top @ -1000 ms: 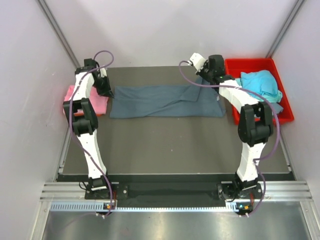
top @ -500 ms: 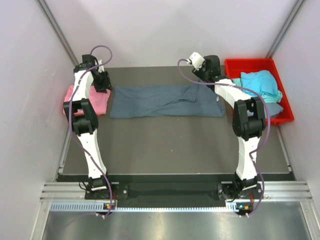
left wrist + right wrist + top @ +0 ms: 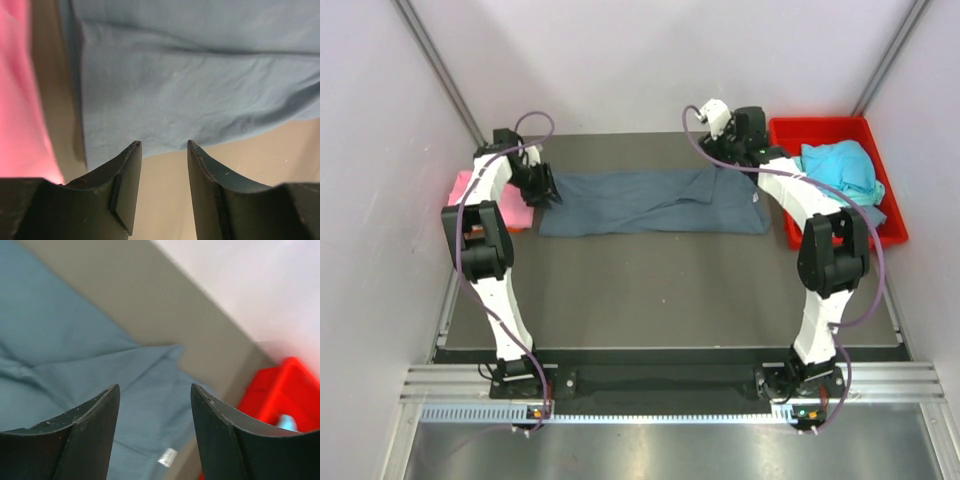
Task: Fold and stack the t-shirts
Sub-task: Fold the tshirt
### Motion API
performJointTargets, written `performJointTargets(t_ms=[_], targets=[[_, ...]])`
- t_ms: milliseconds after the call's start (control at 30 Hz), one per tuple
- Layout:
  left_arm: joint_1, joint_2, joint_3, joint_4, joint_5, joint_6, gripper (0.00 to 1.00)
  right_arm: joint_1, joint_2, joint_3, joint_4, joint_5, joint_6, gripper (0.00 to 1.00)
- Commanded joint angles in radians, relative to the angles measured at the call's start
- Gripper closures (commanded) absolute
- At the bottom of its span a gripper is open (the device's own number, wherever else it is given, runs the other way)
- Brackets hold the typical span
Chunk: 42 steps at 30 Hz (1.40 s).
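Both empty: left gripper [image 3: 164,145] half-parted with the edge of the blue-grey t-shirt [image 3: 200,90] just ahead of its tips, right gripper [image 3: 155,390] wider above the opposite end, so it looks staged to pinch both ends for the next fold.

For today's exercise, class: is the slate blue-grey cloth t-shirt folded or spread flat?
Folded, it seems: the slate blue-grey cloth t-shirt lies as a long narrow band, layers overlapping.

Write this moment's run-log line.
left gripper: open, empty | right gripper: open, empty | blue-grey t-shirt: on table | turquoise t-shirt: in red bin
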Motion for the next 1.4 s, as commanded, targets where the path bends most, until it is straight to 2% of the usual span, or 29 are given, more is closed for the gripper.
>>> performJointTargets(t_ms=[0,367,1033,1367], targets=[[-0.014,0.004,-0.041,0.010,0.005,0.001,0.54,0.015,0.082,0.003,-0.099,-0.131,0.050,0.42],[-0.028,0.050,-0.047,0.010,-0.127,-0.008,0.53,0.047,0.214,0.081,-0.138,-0.178,0.011,0.47],[-0.028,0.076,-0.015,0.016,-0.106,-0.036,0.54,0.084,0.242,0.052,-0.158,-0.134,-0.018,0.49],[-0.030,0.073,-0.018,0.019,-0.113,-0.041,0.54,0.099,0.267,0.055,-0.172,-0.086,-0.056,0.55]])
